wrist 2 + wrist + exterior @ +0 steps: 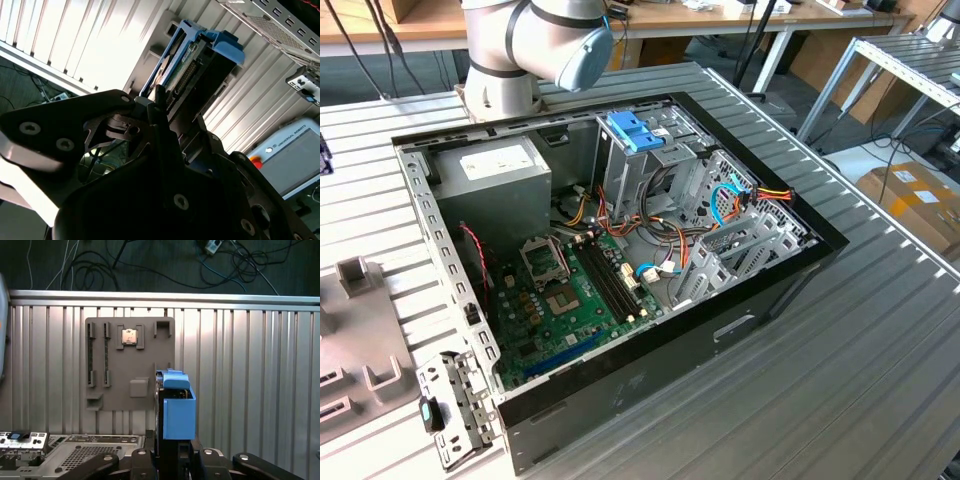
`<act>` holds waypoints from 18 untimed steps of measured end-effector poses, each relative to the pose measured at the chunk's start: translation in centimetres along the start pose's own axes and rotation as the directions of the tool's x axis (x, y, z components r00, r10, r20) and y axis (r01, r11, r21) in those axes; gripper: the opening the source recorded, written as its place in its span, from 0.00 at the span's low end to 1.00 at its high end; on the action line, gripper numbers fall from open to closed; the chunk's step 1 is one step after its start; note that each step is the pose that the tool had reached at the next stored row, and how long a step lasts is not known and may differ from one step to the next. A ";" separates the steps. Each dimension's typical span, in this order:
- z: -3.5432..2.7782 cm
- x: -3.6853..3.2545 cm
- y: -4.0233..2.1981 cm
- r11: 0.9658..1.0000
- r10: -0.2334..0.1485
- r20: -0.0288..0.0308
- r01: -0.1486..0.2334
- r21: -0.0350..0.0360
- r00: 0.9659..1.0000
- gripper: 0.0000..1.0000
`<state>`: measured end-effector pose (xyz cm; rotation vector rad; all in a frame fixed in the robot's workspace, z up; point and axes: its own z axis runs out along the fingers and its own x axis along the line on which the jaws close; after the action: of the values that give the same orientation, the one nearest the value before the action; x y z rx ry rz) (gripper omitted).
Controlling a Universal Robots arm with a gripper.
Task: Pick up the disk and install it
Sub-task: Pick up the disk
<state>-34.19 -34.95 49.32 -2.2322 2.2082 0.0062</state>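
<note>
In both wrist views my gripper (170,452) (161,112) is shut on the disk (184,67), which stands on edge between the fingers and rises away from them. A light-blue plastic bracket (177,407) (222,42) wraps the disk, so in the first wrist view just a thin dark edge of the disk (159,410) shows beside the bracket. The held disk hangs above the ribbed metal table (250,370). In the exterior view the open computer case (770,290) lies on the table, with the arm's base (520,50) behind it.
Inside the case are a grey power supply box (495,170), a green motherboard (570,300), loose cables and a drive bay with another blue bracket (635,130). A grey fixture plate (130,365) (350,340) lies beside the case. A teach pendant (290,155) stands off the table.
</note>
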 end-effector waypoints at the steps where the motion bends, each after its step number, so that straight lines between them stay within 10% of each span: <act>1: 0.00 0.00 -0.09 1.000 0.000 0.000 0.000 0.000 1.000 0.35; 18: 0.00 0.02 -2.06 1.000 0.000 0.000 0.000 0.000 1.000 0.35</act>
<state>-32.13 -34.94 49.32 -2.2322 2.2082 0.0062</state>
